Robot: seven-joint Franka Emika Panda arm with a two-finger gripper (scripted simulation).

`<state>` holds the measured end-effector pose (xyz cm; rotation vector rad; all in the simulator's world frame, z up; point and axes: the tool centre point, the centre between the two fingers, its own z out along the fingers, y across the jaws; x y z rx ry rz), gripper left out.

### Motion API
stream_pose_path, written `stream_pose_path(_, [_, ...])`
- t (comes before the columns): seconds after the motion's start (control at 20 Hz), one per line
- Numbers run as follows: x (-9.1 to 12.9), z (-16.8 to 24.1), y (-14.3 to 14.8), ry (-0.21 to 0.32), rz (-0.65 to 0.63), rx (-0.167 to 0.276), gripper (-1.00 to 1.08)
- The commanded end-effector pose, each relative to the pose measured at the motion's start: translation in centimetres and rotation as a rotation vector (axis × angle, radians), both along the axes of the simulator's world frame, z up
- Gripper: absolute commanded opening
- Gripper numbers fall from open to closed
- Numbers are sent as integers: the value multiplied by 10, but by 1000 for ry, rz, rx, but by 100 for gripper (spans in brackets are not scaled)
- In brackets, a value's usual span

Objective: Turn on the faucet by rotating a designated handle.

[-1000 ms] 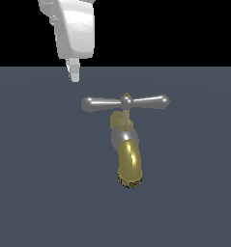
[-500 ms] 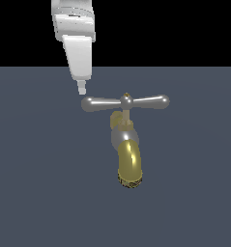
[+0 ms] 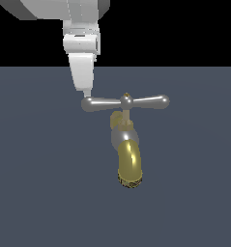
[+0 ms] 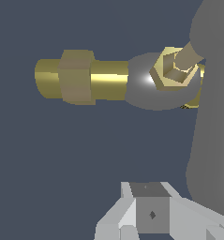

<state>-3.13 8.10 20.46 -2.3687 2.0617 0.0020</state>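
The faucet [image 3: 124, 137] has a silver body and a thick curved brass-yellow spout [image 3: 130, 166] pointing toward the camera. The handle [image 3: 125, 102] is a slim silver crossbar lying level, with a small gold cap at its hub. My gripper [image 3: 87, 91] hangs fingers-down over the bulbous end of the handle on the exterior view's left, its tip touching or just above that end. The fingers look closed together and hold nothing. In the wrist view the gripper [image 4: 151, 220] sits beside the grey handle bar [image 4: 212, 122], the gold hex hub [image 4: 173, 70] and a brass tube [image 4: 80, 77].
The faucet stands alone on a flat dark grey-blue floor [image 3: 39, 193]. The white arm link [image 3: 80, 43] comes down from above at the exterior view's upper left.
My gripper has come down and moved to the exterior view's right, onto the handle's left end. The handle and spout have not visibly turned.
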Motion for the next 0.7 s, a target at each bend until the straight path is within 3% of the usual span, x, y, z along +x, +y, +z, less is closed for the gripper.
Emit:
stream_pose_path(0.0, [4,-4,-2,0,-23,-1,-100])
stream_pose_path(0.65, [2,-8,-4,0,-46,-2,-100])
